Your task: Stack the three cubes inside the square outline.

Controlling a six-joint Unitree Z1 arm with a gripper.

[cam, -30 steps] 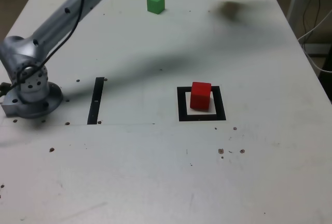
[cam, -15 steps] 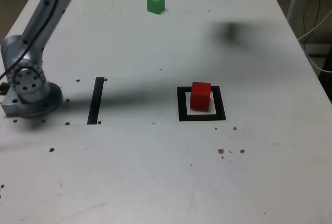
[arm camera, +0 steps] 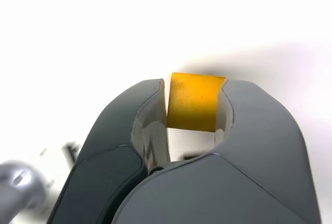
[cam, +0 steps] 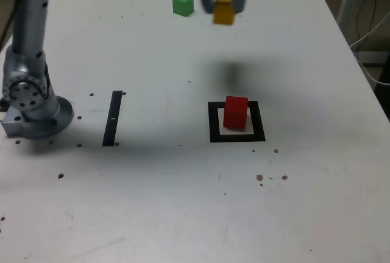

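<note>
3 cubes: yellow cube point(cam: 223, 12) clamped in gripper point(cam: 223, 2), held above table point(cam: 304, 214); red cube point(cam: 236, 112) inside square outline point(cam: 213, 123); green cube point(cam: 183, 3) at far edge.

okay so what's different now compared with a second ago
The gripper, shut on the yellow cube throughout, has carried it toward the exterior view's left and nearer the square outline. The red cube inside the outline and the green cube have not moved.
</note>
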